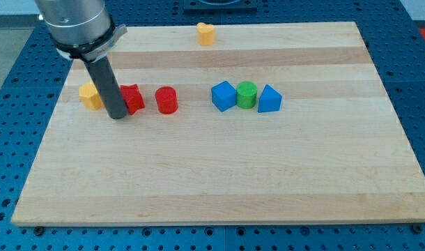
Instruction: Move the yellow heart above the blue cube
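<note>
While far from yellow heart [206, 33] and blue cube [223, 95], my tip [118, 116].

— What lies under it all?
— A pale wood board [219, 181], its grain running in strips from the view's left to its right, with a lighter band near the top.
— And around the board?
— A blue table [7, 139] dotted with rows of small holes, showing on all sides.
— The light?
— Even and bright, with soft, short shadows.
</note>
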Controlling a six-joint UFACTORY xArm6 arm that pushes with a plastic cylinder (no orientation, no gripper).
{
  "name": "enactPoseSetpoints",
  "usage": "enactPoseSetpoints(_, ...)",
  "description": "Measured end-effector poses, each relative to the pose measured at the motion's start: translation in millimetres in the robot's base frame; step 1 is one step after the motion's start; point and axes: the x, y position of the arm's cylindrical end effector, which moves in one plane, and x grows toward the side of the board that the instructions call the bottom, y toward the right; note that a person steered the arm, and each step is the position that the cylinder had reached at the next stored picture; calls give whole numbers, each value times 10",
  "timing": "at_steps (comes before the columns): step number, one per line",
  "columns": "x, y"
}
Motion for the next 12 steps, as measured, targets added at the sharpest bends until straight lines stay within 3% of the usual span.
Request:
enactPoseSetpoints(1, 171, 10)
enactPoseSetpoints(2, 626, 360)
enactPoseSetpoints(4, 714, 2488)
enactPoseSetpoints(5, 643, 3563)
enactPoseSetpoints(6, 262, 4265)
enactPoseSetpoints(7, -321, 4543)
enactPoseSetpoints(8, -970, 4543)
enactPoseSetpoints(10, -2135, 3520)
enactPoseSetpoints(11, -2428, 2975)
enactPoseSetpoints(12, -2426, 2799)
